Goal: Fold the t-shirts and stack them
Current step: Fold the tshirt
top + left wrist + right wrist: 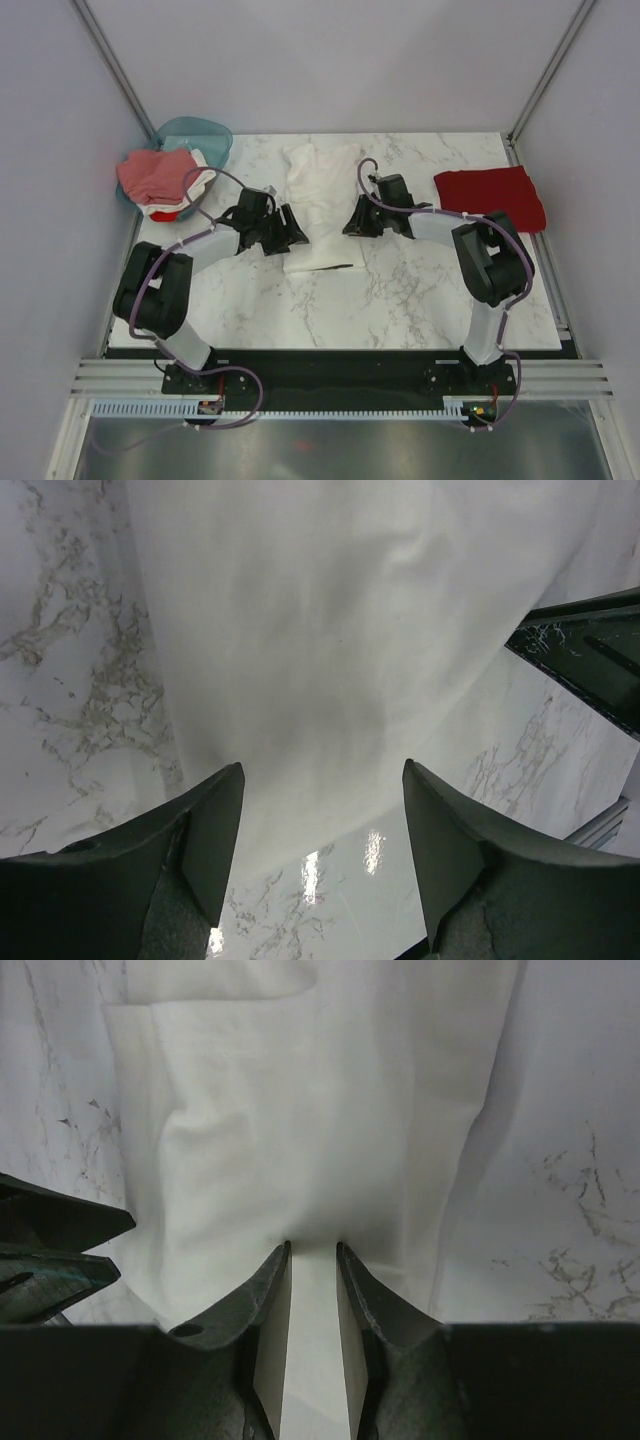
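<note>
A white t-shirt (320, 200), folded into a long strip, lies mid-table. My left gripper (296, 232) is at its left edge, low over the marble. In the left wrist view this gripper (322, 765) is open, with nothing between its fingers and the white t-shirt (320, 630) just ahead. My right gripper (350, 222) is at the strip's right edge. In the right wrist view it (314, 1245) has its jaws drawn close together, with nothing between them. A dark red t-shirt (490, 198) lies folded at the right.
A teal basket (205, 135) stands at the back left with pinkish-red and white t-shirts (158, 175) heaped over its front rim. Grey walls close in both sides and the back. The left gripper's fingers (50, 1250) show at the left of the right wrist view.
</note>
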Motion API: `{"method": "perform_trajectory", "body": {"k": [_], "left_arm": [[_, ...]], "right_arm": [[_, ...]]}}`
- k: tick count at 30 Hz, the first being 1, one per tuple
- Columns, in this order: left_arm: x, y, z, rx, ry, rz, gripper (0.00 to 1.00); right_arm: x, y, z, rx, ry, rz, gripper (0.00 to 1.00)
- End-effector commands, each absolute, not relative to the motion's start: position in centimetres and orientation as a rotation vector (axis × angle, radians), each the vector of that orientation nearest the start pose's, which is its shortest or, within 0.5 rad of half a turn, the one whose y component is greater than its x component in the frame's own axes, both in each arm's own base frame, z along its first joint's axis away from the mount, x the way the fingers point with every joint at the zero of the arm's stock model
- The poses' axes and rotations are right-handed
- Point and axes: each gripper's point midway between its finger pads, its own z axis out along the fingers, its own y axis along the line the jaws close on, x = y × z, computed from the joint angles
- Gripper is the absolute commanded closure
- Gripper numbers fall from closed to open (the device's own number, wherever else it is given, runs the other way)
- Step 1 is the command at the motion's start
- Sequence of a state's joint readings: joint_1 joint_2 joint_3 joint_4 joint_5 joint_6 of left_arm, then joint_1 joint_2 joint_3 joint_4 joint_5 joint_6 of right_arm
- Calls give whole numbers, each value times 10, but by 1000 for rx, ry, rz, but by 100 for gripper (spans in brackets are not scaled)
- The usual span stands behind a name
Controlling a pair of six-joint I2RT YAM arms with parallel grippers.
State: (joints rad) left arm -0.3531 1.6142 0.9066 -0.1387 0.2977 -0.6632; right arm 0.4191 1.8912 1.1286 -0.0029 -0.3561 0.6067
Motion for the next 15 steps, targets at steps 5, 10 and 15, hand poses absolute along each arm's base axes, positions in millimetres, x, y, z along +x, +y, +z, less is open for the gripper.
{"method": "perform_trajectory", "body": {"k": [5, 10, 15], "left_arm": [[355, -192, 46, -264, 2574, -621, 29], [354, -172, 39, -312, 2578, -473, 32], [351, -166, 57, -301, 2508, -441, 32]], "right_arm": [[409, 245, 9, 239, 2557, 807, 77], [406, 220, 11, 333, 2534, 769, 83], [398, 208, 43, 297, 2453, 711, 63]]}}
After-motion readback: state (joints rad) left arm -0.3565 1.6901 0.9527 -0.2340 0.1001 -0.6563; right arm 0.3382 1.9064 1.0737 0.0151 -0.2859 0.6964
